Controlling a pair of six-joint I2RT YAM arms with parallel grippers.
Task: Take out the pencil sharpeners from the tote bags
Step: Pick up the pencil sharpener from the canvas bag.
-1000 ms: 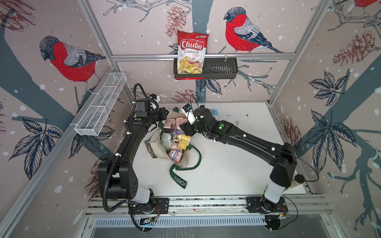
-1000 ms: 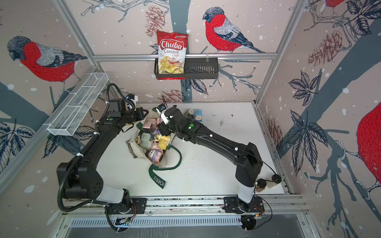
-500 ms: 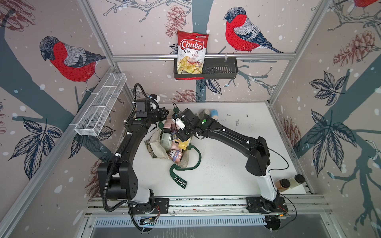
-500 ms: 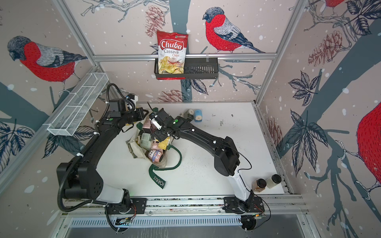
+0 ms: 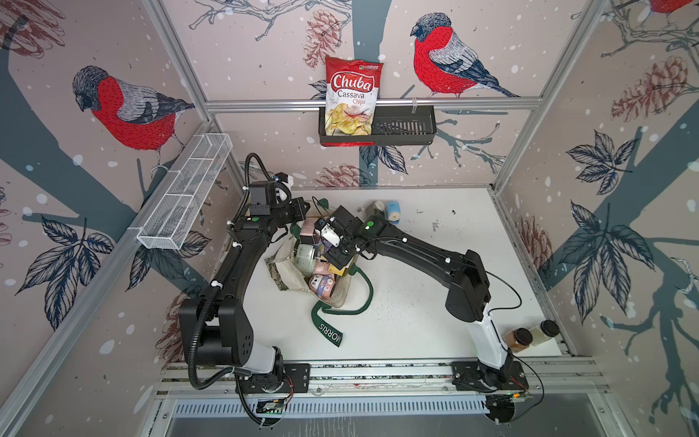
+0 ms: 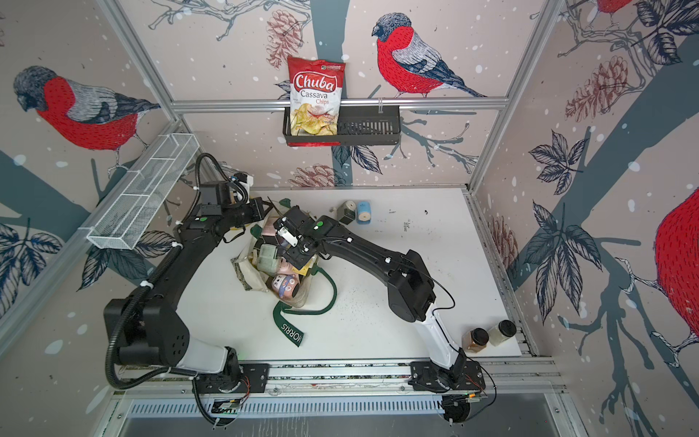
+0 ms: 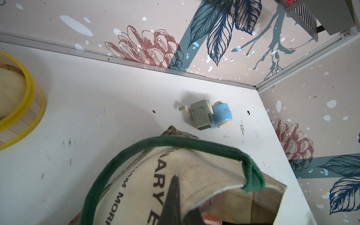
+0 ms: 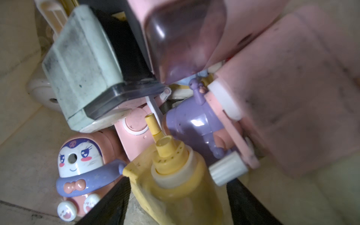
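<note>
Yellow plastic, a crank sharpener [image 8: 171, 175] inside the canvas tote [image 5: 281, 265] near the tabletop's [image 5: 416, 302] left edge, is being straddled by released right fingers [image 8: 109, 202]; crowding pink sharpeners [image 8: 292, 87] could be dragged along. Tote rim is being clenched by left fingers [image 7: 173, 194]. Scuffed white tabletop is being enclosed by bird-printed walls [image 5: 264, 56].

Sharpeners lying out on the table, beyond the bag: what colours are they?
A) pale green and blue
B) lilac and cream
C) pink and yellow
A: a pale green sharpener lies right beside a blue one on the white table, outside the tote bag.
</note>
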